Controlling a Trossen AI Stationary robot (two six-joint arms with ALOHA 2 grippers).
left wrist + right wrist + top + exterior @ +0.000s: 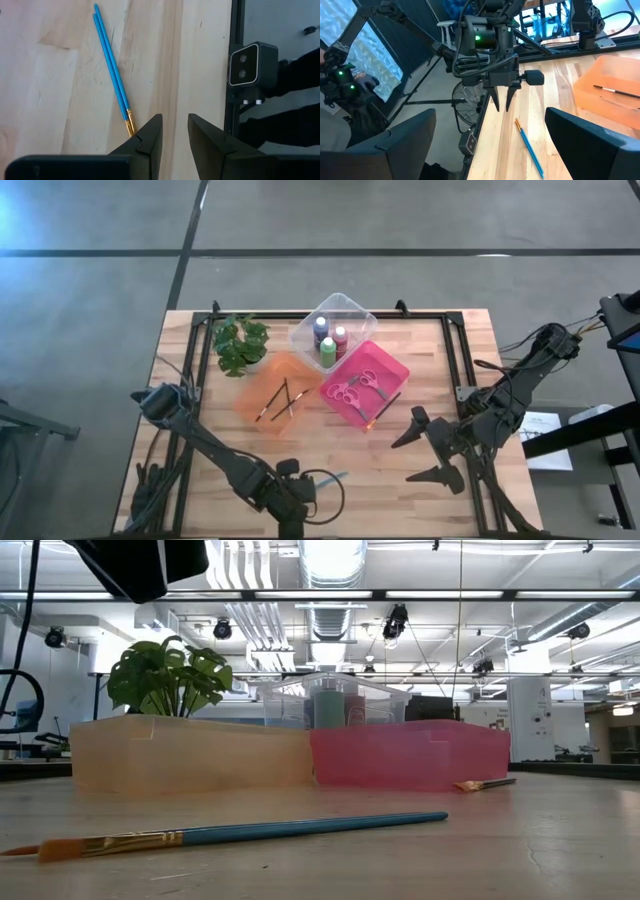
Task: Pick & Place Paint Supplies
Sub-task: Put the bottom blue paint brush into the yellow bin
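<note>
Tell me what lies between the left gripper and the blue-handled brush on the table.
Nothing: in the left wrist view only bare wood separates the left gripper from the blue-handled brush, whose gold ferrule end sits just beside the fingertips. The right wrist view agrees.

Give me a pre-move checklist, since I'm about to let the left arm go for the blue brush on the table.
1. Left gripper open: ok, a gap shows between its fingers.
2. Blue brush lying free on the table: ok.
3. Left gripper lined up over the brush: not ok, the bristle end sits just beside one finger.
4. Right gripper clear of the brush: ok, open and off to the side.
5. Orange tray has room: ok, only a few brushes inside.
</note>
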